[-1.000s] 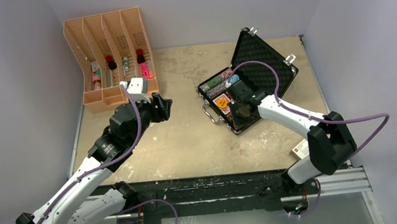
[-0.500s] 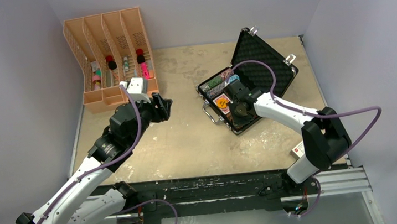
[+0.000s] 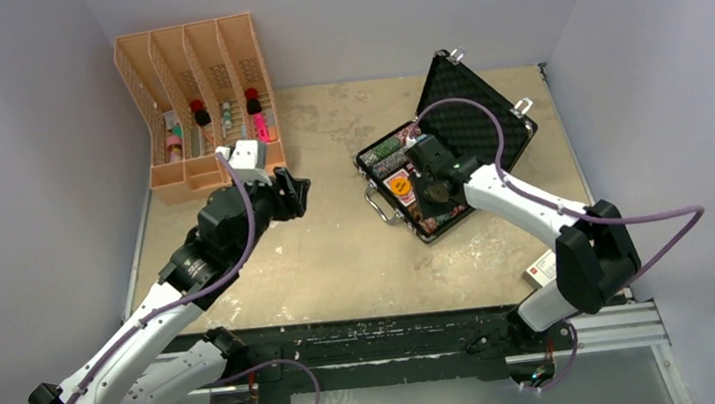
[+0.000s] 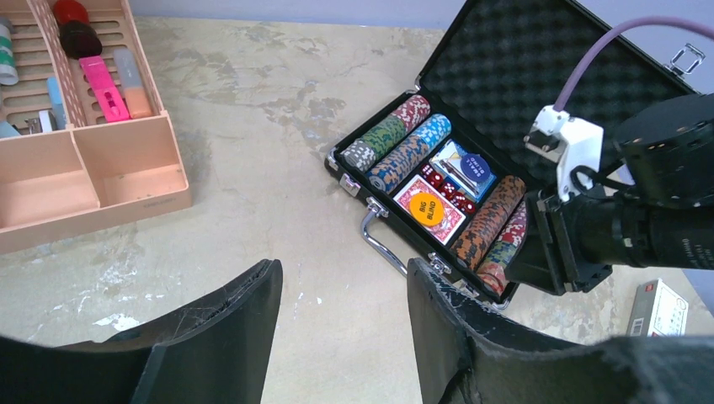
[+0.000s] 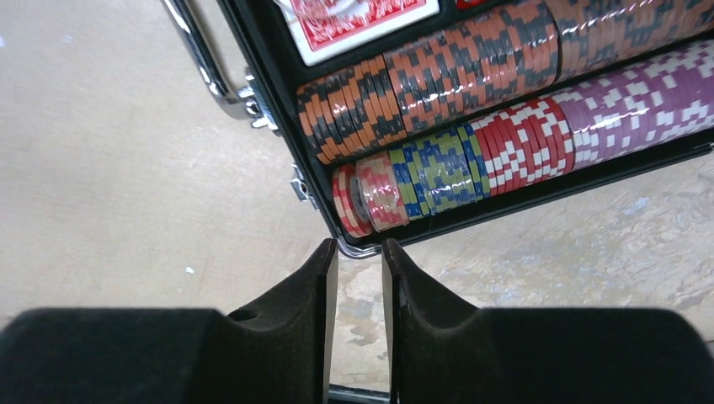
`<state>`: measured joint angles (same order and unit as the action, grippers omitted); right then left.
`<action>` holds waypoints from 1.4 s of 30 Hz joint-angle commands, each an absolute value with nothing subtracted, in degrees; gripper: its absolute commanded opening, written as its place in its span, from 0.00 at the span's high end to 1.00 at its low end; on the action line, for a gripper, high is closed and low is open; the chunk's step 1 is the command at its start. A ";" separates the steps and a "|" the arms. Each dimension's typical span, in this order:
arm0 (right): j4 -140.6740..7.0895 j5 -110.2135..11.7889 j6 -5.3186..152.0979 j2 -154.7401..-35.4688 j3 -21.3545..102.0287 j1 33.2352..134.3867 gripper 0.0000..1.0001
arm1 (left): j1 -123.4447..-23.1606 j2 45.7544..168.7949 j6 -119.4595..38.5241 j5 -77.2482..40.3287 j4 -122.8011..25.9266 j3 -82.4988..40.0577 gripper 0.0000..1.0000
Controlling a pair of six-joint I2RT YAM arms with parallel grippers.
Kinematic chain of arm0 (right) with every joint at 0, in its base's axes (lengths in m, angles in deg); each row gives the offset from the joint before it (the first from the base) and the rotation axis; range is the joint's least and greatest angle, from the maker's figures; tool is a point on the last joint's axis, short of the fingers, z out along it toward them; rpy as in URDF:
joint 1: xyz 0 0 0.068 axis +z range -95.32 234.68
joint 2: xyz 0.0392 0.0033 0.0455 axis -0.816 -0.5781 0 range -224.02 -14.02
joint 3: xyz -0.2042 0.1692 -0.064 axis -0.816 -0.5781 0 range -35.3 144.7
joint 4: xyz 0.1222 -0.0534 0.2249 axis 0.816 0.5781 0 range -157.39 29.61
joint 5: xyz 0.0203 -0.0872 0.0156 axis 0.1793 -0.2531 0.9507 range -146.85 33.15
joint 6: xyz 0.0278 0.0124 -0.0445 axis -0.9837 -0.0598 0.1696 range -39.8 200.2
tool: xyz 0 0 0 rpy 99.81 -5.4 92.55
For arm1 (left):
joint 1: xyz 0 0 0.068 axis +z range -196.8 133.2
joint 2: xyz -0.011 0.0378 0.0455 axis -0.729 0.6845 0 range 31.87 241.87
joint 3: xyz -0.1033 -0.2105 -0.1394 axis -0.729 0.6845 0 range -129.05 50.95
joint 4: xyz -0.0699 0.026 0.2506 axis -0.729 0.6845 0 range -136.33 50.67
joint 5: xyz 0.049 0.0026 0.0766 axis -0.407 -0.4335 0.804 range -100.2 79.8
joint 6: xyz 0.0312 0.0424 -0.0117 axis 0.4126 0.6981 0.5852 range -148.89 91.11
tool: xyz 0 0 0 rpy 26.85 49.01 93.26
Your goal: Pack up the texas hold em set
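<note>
The black briefcase (image 3: 476, 109) lies open at the right of the table, its foam lid (image 4: 522, 67) leaning back. Rows of coloured chips (image 4: 396, 143) fill its base, with the red-backed card deck (image 4: 406, 195), an orange "BIG BLIND" button (image 4: 427, 208) and red dice (image 4: 442, 181). My right gripper (image 3: 431, 204) hovers over the near end of the case. In the right wrist view its fingers (image 5: 359, 248) are a narrow gap apart and empty, just past the case corner, below the chip rows (image 5: 471, 76) and the silver handle (image 5: 202, 59). My left gripper (image 3: 297, 193) hangs open and empty (image 4: 345, 282) over bare table left of the case.
The orange four-slot rack (image 3: 198, 108) with bottles stands at the back left and shows in the left wrist view (image 4: 84, 160). A small white and red box (image 3: 541, 268) lies at the near right beside the right arm. Grey walls close in left, back and right.
My right gripper has shifted a little away from me along the case, toward the lid. The left arm has not moved.
</note>
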<state>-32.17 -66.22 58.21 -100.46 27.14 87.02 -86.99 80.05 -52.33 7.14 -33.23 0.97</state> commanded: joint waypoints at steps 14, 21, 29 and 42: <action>-36.25 -86.38 60.27 -91.30 42.72 85.62 0.38 | -87.02 80.15 -57.75 13.00 -29.56 -2.23 0.37; -33.85 -94.28 66.81 -96.28 53.50 77.88 0.07 | -87.02 77.53 -59.49 18.74 -27.34 -1.31 0.30; -37.25 -89.84 76.73 -104.92 63.30 68.15 0.02 | -86.98 78.01 -59.12 20.26 -28.34 -0.06 0.29; -30.82 -72.44 84.31 -117.03 70.52 63.56 0.12 | -86.84 79.65 -58.50 15.79 -30.08 0.86 0.29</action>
<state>-33.54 -78.83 81.42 -117.83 67.99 63.33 -86.99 79.64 -58.34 16.98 -27.09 0.73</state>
